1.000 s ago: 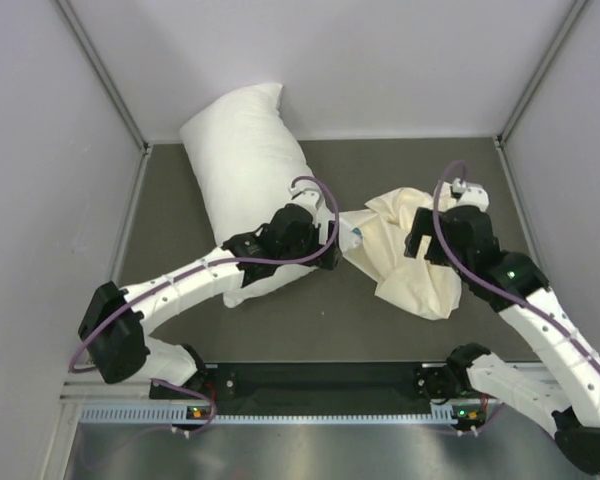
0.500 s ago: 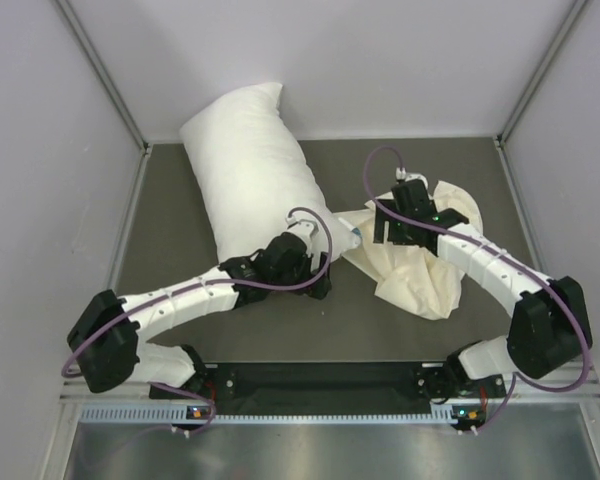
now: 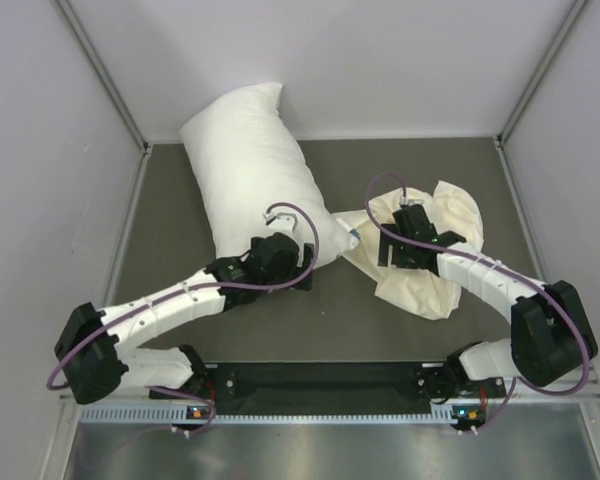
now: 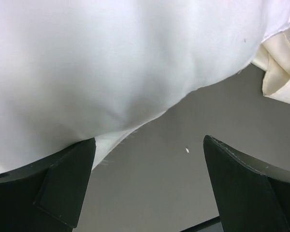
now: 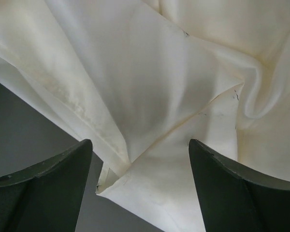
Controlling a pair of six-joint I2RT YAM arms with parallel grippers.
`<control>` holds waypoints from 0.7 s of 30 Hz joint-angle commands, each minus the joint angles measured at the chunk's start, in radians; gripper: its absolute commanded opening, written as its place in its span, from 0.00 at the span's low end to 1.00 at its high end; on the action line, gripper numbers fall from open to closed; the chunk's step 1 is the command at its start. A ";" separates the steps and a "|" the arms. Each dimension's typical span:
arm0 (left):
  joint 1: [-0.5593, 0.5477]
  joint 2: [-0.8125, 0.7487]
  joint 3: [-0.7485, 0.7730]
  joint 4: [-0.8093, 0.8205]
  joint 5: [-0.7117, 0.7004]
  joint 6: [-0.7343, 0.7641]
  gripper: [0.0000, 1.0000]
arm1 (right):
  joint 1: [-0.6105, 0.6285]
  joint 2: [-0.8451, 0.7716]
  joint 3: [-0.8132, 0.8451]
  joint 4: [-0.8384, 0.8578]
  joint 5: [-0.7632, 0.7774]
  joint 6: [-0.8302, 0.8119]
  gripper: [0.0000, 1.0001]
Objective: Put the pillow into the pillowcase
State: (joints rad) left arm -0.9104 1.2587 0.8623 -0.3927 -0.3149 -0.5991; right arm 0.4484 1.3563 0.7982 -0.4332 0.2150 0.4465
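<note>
The left gripper (image 4: 149, 141) has its jaws spread and empty at the near end of the pillow (image 4: 111, 63), whose edge overlaps one finger, evidently positioned for a grasp on that edge. The right gripper (image 5: 140, 142), jaws likewise apart and holding nothing, sits low over a fold of the pillowcase (image 5: 183, 72), probably to find its opening. The pillow lies diagonally on the left of the table (image 3: 160, 240). The pillowcase lies crumpled just beside its near end, and the pillow is wholly outside it.
</note>
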 commanded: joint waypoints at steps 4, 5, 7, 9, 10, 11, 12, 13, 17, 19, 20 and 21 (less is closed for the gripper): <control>0.101 -0.172 0.050 -0.152 -0.059 0.025 0.99 | 0.013 -0.095 0.160 0.022 0.003 -0.017 0.87; 0.134 -0.179 0.050 -0.152 -0.058 0.025 0.99 | 0.018 -0.095 0.188 0.007 0.003 -0.023 0.87; 0.192 -0.196 0.050 -0.153 0.025 0.051 0.99 | 0.024 -0.094 0.232 -0.013 -0.009 -0.034 0.91; 0.272 -0.211 0.064 -0.162 0.037 0.067 0.99 | 0.036 -0.094 0.283 -0.012 -0.032 -0.037 0.94; 0.304 -0.222 0.075 -0.185 0.033 0.070 0.99 | 0.039 -0.091 0.295 -0.013 -0.040 -0.045 0.94; 0.339 -0.226 0.084 -0.196 0.030 0.073 0.99 | 0.045 -0.089 0.318 -0.015 -0.046 -0.046 0.95; 0.437 -0.228 0.105 -0.205 0.034 0.078 0.99 | 0.049 -0.089 0.328 -0.016 -0.046 -0.045 0.95; 0.497 -0.217 0.116 -0.210 0.090 0.082 0.99 | 0.052 -0.085 0.335 -0.018 -0.048 -0.046 0.95; 0.788 -0.128 0.161 -0.131 0.272 0.075 0.99 | 0.059 -0.065 0.348 -0.016 -0.060 -0.046 0.95; 0.853 -0.075 0.172 -0.074 0.309 0.047 0.99 | 0.061 -0.060 0.345 -0.016 -0.068 -0.048 0.95; 0.914 -0.058 0.169 0.004 0.389 0.035 0.99 | 0.061 -0.062 0.339 -0.018 -0.071 -0.051 0.95; 0.962 -0.039 0.167 0.037 0.428 -0.003 0.99 | 0.061 -0.063 0.335 -0.016 -0.074 -0.051 0.96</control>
State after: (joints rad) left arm -0.0463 1.1706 1.0042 -0.4988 -0.0727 -0.5533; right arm 0.4961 1.2953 1.1091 -0.4641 0.1608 0.4107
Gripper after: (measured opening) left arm 0.990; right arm 0.953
